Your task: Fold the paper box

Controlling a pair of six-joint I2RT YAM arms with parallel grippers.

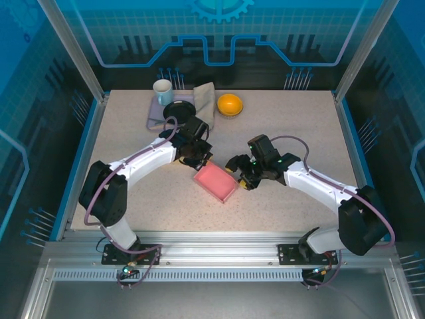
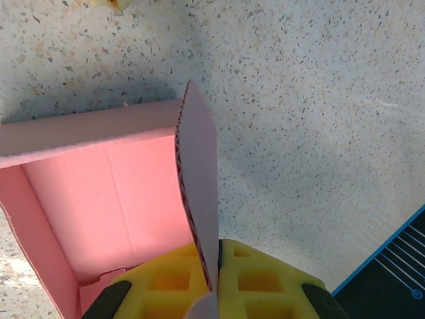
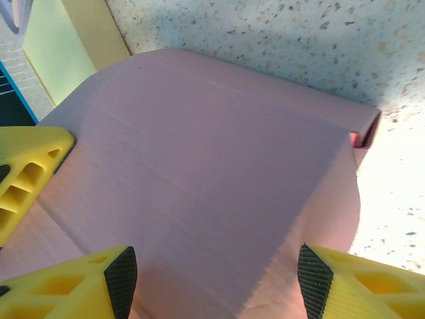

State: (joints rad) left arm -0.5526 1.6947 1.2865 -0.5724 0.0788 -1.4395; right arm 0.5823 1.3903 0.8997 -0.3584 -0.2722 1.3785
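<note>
Paper box [image 1: 215, 183] partly folded, top open: left pincer [image 2: 214, 266] clamps its upright wall [image 2: 199, 173] at eleven o'clock; right pincer [image 3: 216, 279] (jaws apart) straddles a flap [image 3: 199, 166] at three.

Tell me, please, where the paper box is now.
Top view: the paper box lies mid-table between the right fingers and the left fingers, which pinch one wall.

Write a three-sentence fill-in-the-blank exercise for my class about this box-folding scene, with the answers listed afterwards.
1. The paper box is ____ in colour.
2. The left gripper, shut on an upright wall of the box, has fingers coloured ____.
3. The right gripper straddles a flap of the box with its jaws ____.

Missing words: pink; yellow; open.
</note>
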